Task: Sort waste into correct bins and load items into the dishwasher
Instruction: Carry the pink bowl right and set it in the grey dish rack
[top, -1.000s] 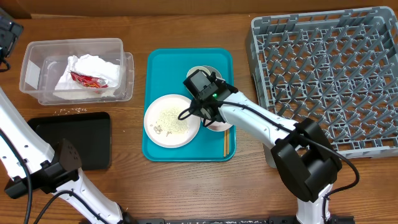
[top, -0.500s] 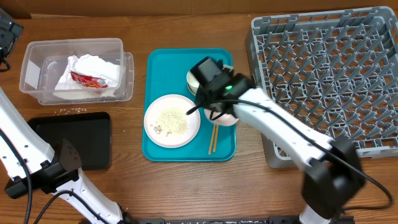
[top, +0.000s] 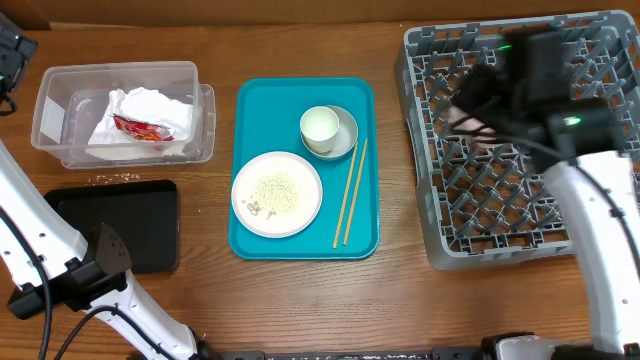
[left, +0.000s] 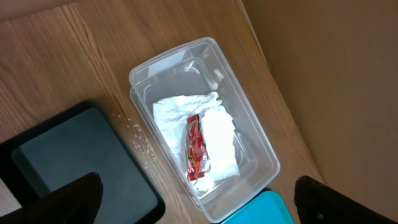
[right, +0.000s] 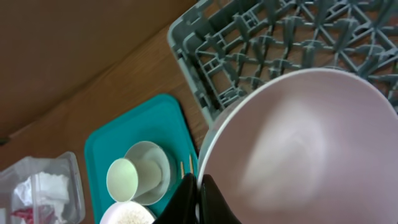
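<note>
The right gripper (right: 198, 196) clamps the rim of the pink bowl (right: 298, 149), holding it over the left part of the rack (right: 249, 56). The left gripper (left: 199, 199) gapes empty above the tub (left: 252, 124).

You're looking at a matt, grained wood table (top: 200, 300), a glossy clear plastic tub (top: 60, 75), a crumpled paper napkin (top: 150, 110), a shiny red wrapper (top: 140, 128), a smooth black tray (top: 120, 220), a smooth plastic teal tray (top: 270, 110), a matt grey plastic rack (top: 440, 220), bare wooden chopsticks (top: 350, 192) and a smooth, satin pink-white bowl (right: 298, 149).
</note>
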